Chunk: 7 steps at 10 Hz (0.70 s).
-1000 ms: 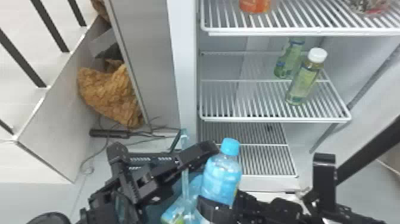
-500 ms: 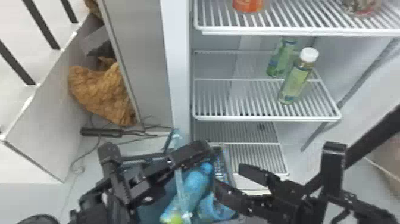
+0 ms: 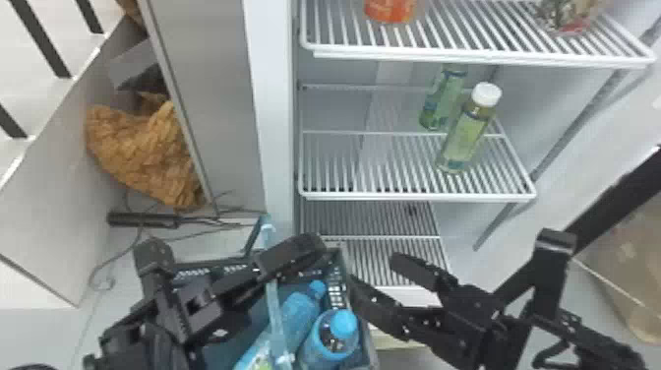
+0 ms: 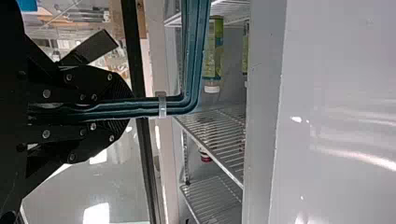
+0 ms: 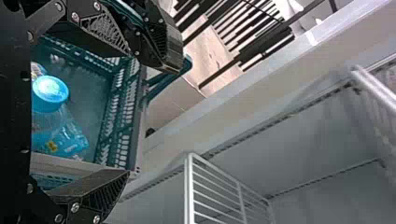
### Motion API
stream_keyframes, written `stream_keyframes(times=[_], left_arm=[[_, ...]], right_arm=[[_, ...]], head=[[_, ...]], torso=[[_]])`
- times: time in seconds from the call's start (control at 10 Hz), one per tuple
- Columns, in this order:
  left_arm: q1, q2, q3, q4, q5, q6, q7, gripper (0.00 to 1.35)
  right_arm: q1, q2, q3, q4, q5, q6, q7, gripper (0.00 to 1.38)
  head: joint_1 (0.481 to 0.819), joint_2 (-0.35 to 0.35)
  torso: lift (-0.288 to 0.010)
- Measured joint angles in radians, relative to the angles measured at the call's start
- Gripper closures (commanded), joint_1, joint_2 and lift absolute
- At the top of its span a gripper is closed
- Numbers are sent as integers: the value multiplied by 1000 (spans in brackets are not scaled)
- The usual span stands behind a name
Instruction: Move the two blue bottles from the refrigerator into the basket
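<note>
The left gripper (image 3: 296, 252), black with flat fingers, comes in from the frame's left edge, closed on the teal plastic basket handle (image 4: 135, 108), which bends near upper centre. Beyond the handle are a green-labelled bottle with a white cap (image 4: 212, 56) and metal wire shelves (image 4: 217, 140). A smooth grey panel (image 4: 336, 84) occupies the right.

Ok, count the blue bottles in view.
2, both in the basket: one bottle lying slanted, another bottle beside it on the right. The left gripper and arm could hide more.
</note>
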Motion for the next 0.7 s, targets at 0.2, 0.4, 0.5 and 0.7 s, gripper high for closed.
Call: stream_keyframes(times=[0.2, 0.4, 0.5, 0.7], left_arm=[[6, 0, 4, 0, 2, -2, -1, 1197], [9, -2, 5, 0, 1, -2, 0, 1199], [10, -3, 7, 0, 2, -2, 0, 1197], [14, -4, 13, 0, 1, -4, -1, 1197]], right_arm=[[39, 7, -20, -4, 43, -97, 0, 182], [102, 20, -64, -14, 81, -153, 0, 183], [140, 28, -92, -20, 99, -189, 0, 188], [200, 44, -142, -7, 135, -310, 16, 190]], head=[[695, -122], [695, -173], [695, -203], [695, -246]], torso=[[-220], [-220], [-220], [-220]])
